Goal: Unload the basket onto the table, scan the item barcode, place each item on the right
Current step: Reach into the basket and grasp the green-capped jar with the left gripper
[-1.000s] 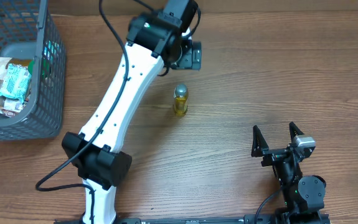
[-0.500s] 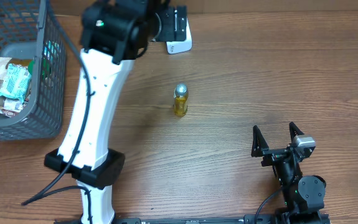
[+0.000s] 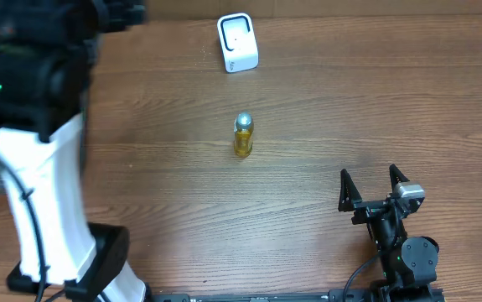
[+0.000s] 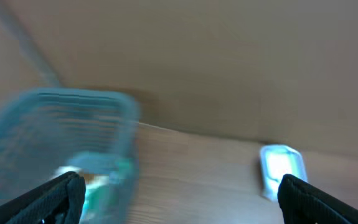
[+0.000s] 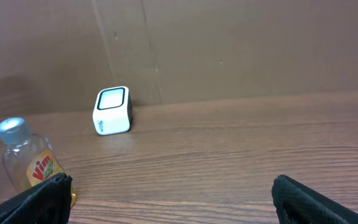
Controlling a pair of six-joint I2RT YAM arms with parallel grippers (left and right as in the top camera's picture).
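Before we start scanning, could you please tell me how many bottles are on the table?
1. The Vim bottle stands upright mid-table, apart from the white scanner. The basket at the left is blurred, so more could be hidden inside.

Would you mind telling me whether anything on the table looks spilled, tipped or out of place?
Nothing stands out: the yellow Vim bottle stands upright, capped, and the white scanner sits upright; no spill visible.
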